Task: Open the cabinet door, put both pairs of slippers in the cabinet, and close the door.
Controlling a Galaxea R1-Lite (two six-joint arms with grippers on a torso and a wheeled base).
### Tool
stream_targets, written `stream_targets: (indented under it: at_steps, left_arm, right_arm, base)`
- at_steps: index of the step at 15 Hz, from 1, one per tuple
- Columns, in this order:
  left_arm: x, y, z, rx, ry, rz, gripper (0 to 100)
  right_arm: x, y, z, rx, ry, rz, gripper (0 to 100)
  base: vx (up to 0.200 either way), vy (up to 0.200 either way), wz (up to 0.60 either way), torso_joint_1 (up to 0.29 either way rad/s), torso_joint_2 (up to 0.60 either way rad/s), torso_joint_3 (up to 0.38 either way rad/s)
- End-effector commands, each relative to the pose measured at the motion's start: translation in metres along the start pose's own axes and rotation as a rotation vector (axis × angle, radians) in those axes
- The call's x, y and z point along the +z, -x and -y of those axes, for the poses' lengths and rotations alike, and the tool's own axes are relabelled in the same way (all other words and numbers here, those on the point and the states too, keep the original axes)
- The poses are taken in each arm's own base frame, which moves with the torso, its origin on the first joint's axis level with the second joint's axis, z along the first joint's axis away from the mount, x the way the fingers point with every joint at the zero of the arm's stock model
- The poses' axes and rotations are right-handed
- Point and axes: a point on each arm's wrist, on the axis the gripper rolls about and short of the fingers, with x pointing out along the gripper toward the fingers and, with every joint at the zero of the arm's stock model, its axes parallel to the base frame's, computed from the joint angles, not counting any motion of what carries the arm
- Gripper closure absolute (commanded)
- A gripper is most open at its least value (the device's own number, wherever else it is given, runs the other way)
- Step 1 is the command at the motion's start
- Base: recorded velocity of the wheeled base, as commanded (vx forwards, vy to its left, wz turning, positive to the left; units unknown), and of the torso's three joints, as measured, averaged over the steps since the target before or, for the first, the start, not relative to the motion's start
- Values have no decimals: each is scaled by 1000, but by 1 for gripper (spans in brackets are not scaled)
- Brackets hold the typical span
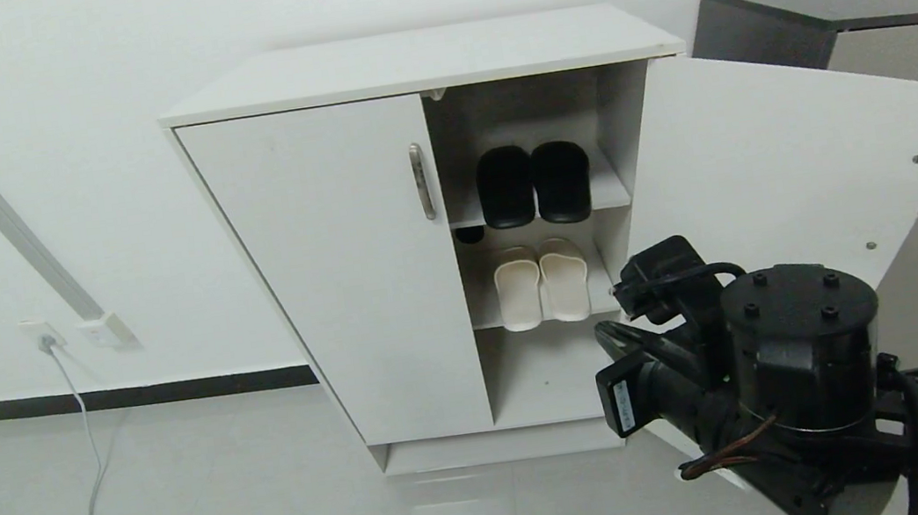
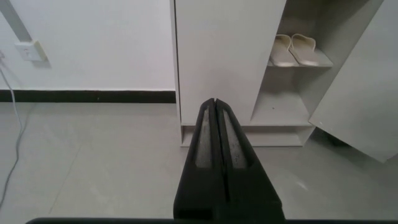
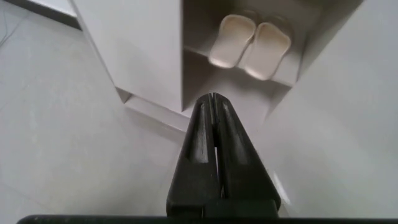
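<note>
- Looking at the shelves, the slipper part seems done. The black slippers (image 1: 534,184) sit side by side on the upper shelf, and the white slippers (image 1: 542,284) are on the shelf just below. Both pairs are inside the cabinet (image 1: 415,59).
- The right door (image 1: 783,162) is swung wide open, so the opening step is ticked off too. The left door (image 1: 337,273) is shut, with its handle (image 1: 420,181) just beside the open bay.
- The right gripper (image 3: 213,102) has its fingers pressed together with nothing between them. That arm sits in front of the open bay, near the lower edge of the open door.
- The left gripper (image 2: 214,104) also has its fingers together and is empty. It is back from the cabinet, facing the closed door and the base.
- By the look of it, the only thing left is closing the right door, probably with a push on its outer face.
- One possible snag: the black pair looks like it pokes slightly past the shelf edge. It's hard to tell whether the door would brush it.
</note>
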Motion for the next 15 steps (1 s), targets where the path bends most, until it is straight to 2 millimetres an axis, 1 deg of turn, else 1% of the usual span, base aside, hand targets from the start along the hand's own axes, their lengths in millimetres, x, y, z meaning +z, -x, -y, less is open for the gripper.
stream_targets:
  at_steps: [1, 8, 15]
  left_arm:
    - [0, 0, 0, 1, 0, -1, 100]
    - [0, 0, 0, 1, 0, -1, 100]
    - [0, 0, 0, 2, 0, -1, 100]
  right_arm:
    - [-2, -1, -1, 0, 4, -6, 100]
    - [-2, -1, -1, -1, 3, -5, 100]
    - [-3, -3, 1, -6, 5, -10, 100]
  base:
    - [0, 0, 0, 105, -471, -349]
    - [0, 0, 0, 143, -471, -325]
    - [0, 0, 0, 197, -512, -321]
